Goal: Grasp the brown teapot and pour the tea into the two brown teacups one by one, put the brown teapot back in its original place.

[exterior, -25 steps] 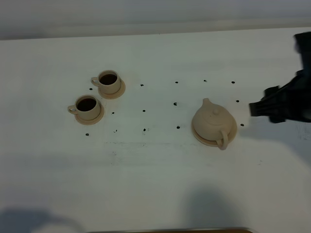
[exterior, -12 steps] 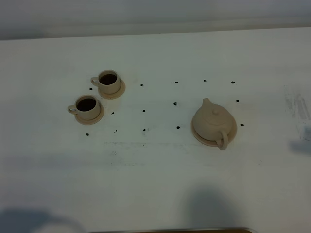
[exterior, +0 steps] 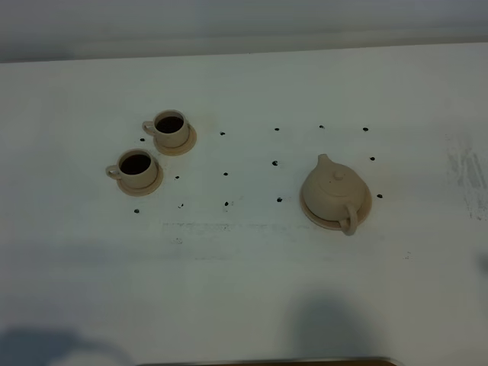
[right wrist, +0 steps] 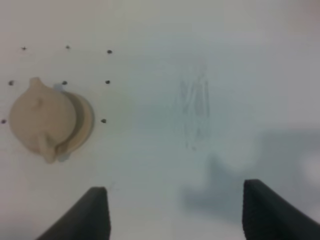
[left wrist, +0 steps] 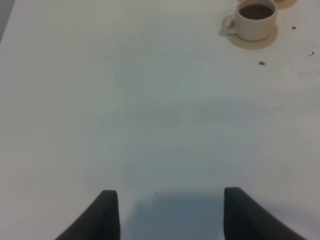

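right gripper (right wrist: pixel 175 212): dark fingers (right wrist: pixel 92 212) spread wide apart, nothing between them, hanging over bare white worktop (right wrist: pixel 210 60). Out of frame in the high camera.

left gripper (left wrist: pixel 167 215): same deal, fingers parted with a clear gap, holding nothing, just blank worktop under it. Also not in the high view.

squat pale tan teapot with knobbed lid (exterior: pixel 334 191): upright on the right half of the worktop, spout aimed toward the far edge and a bit left, loop handle toward the near edge. Nobody's touching it. From the right wrist view it sits well apart from that gripper.

flat round tan coaster disc (exterior: pixel 368 203): right under the teapot, only its rim peeks out around the pot.

two small tan cylindrical teacups: farther one (exterior: pixel 170 128) and nearer one (exterior: pixel 138 168), each on its own little round saucer (exterior: pixel 191 142), over on the left, just beside each other, well apart from the teapot. Both have dark liquid inside.

small dark dots (exterior: pixel 226 174): scattered on the worktop between cups and teapot, can't tell what they are.
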`<state>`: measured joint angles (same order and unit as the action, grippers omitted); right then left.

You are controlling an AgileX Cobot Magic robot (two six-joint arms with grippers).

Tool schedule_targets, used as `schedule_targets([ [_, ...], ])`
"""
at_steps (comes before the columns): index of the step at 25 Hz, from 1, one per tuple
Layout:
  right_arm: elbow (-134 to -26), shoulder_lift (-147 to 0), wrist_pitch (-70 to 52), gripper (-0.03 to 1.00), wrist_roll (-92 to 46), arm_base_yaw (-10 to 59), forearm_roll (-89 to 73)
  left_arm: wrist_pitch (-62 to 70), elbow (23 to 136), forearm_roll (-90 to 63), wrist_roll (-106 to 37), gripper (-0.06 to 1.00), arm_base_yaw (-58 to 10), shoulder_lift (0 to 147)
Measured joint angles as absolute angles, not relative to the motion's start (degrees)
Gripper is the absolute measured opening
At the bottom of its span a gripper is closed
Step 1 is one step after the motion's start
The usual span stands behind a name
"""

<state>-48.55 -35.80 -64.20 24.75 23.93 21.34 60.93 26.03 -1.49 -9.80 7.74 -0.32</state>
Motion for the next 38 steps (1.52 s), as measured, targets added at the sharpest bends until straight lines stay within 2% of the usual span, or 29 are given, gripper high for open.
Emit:
schedule_targets([
  [10,-48.55,-34.33,-64.70,0.53,21.58,23.43,19.25,60.93,26.03,-1.49,-9.80,0.53,7.74,-0.32],
  [21,-48.55,-34.33,-65.33,0.42,8.02,23.43,4.91,60.93,26.03,-1.49,-9.80,0.53,7.74,-0.32],
  [31,-48.49,-33.32,-63.44,0.35,7.58,23.43,3.22,60.93,26.03,-1.49,-9.80,0.52,7.74,-0.32],
  [33,-47.81,-30.87,-62.36,0.34,5.91,22.04,2.70,60.93,26.03,-1.49,-9.80,0.52,7.74,-0.32],
  [38,-45.20,-26.19,-59.67,0.31,-4.68,13.07,-3.21,60.93,26.03,-1.49,-9.80,0.52,7.74,-0.32],
])
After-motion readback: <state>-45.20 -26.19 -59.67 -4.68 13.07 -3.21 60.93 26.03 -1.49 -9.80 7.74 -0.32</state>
